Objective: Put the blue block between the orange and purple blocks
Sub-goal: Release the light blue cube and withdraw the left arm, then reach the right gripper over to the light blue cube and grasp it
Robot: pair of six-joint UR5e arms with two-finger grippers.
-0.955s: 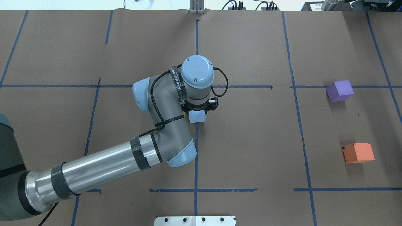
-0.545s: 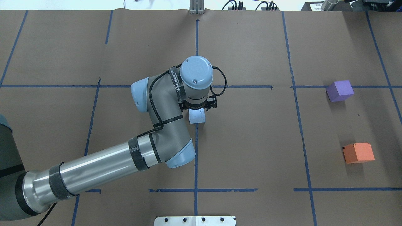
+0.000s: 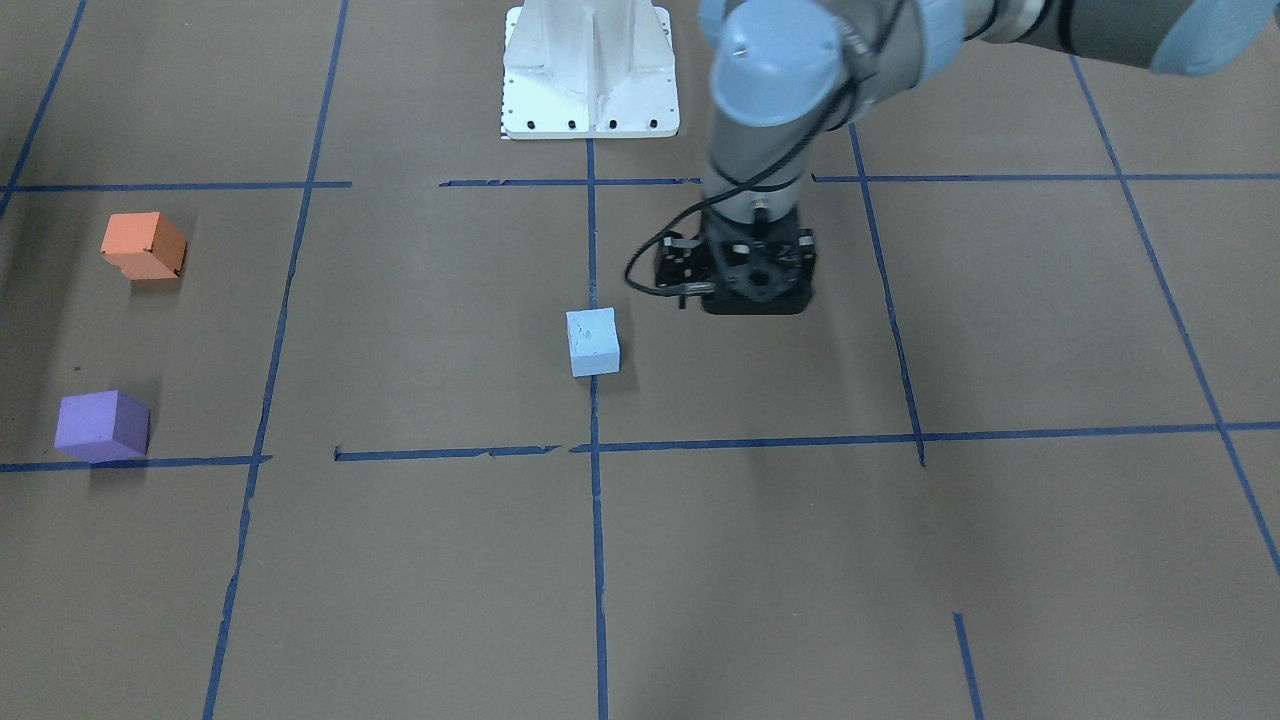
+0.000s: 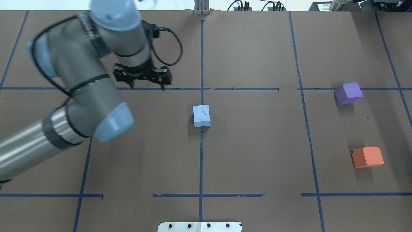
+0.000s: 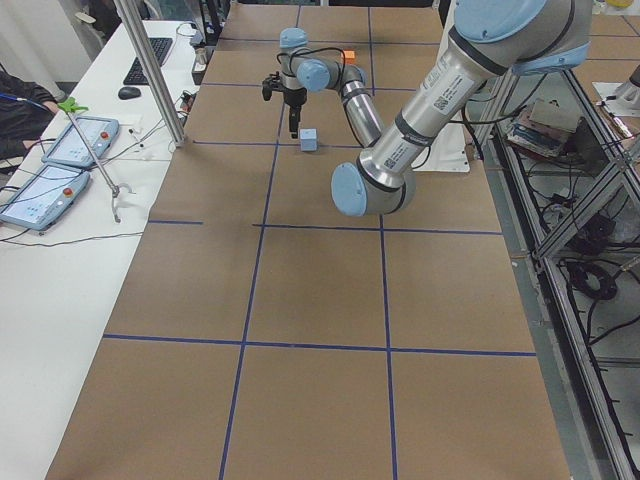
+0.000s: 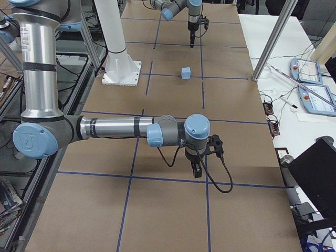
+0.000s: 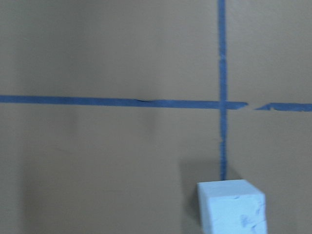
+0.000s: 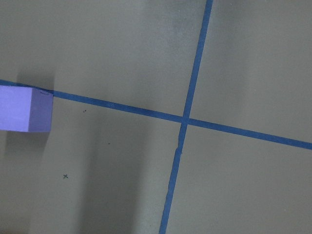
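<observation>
My left claw [image 4: 147, 84] hangs spread and empty above the tabletop [image 4: 257, 154]. The blue block [image 4: 201, 115] lies flat on the tabletop, apart from the claw, toward my right side, not touched.

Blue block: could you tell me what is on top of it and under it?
Nothing is on the blue block; its top is bare. It sits on the brown table over a blue tape line; the patch beneath is hidden.
</observation>
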